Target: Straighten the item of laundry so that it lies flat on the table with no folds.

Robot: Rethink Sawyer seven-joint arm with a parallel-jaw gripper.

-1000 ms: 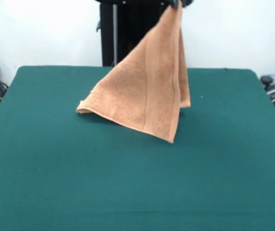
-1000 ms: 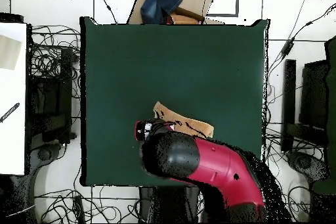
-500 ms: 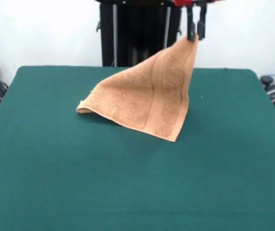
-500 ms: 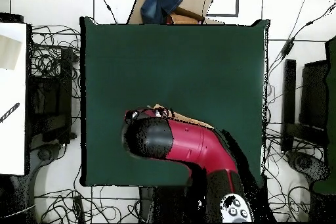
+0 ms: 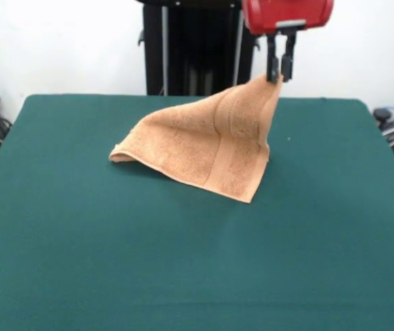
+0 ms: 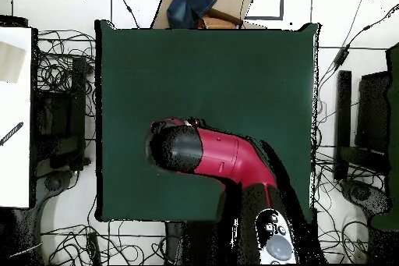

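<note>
While my gripper [image 5: 277, 74] is pinched shut on one towel [image 5: 207, 148] corner at frame upper right, I judge it light, limp, best held by corners.

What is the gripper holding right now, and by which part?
The gripper is shut on the peach-orange terry-cloth towel, pinching one corner at its raised top; the rest drapes down onto the dark green felt table.
</note>
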